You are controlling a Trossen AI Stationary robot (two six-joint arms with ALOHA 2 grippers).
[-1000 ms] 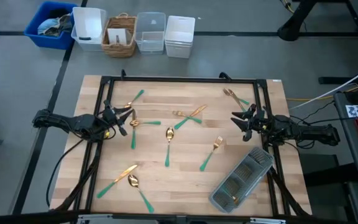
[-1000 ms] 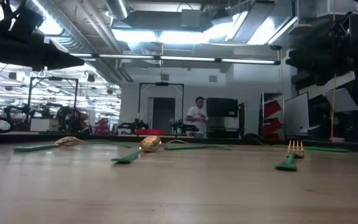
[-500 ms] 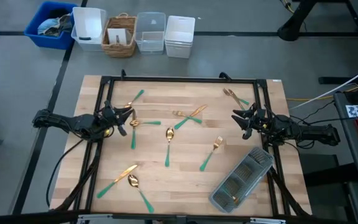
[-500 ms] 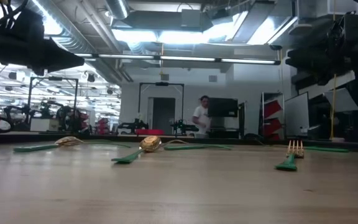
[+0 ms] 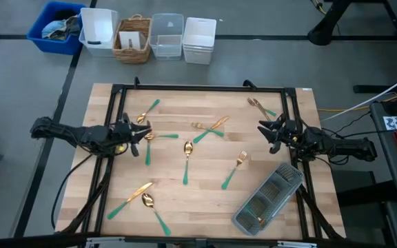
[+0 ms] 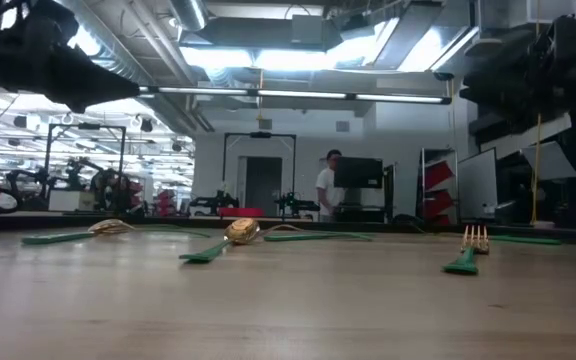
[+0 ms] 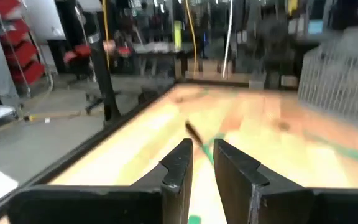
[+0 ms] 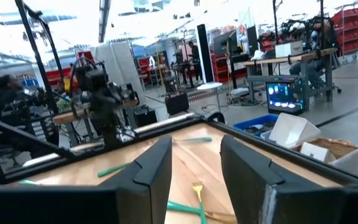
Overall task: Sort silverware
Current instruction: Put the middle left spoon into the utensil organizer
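Observation:
The silverware, gold heads on teal handles, lies scattered flat on the wooden table: a spoon point(image 5: 187, 147) in the middle, a fork point(image 5: 241, 159) to its right, a crossed pair point(image 5: 211, 125) farther back, and a knife and a spoon point(image 5: 145, 196) near the front left. The low view shows the spoon point(image 6: 240, 232) and the fork point(image 6: 475, 240) lying on the tabletop. My left gripper point(image 5: 143, 131) point(image 7: 201, 155) hovers level over the left part beside two spoons point(image 5: 147, 136), open by a narrow gap, holding nothing. My right gripper point(image 5: 260, 131) point(image 8: 194, 152) hovers at the right, open and holding nothing.
A grey plastic tray point(image 5: 267, 200) lies slantwise at the near right corner. A black frame point(image 5: 198, 88) runs round the table. Beyond the far edge stand a blue bin point(image 5: 57, 26), a wicker basket point(image 5: 133, 40) and several pale containers point(image 5: 200, 40). A person point(image 6: 328, 190) stands far behind.
My left gripper has rolled and tipped a little where it hovers, its arm showing higher in the low view. The silverware has stayed put. The person in the background has walked toward the right.

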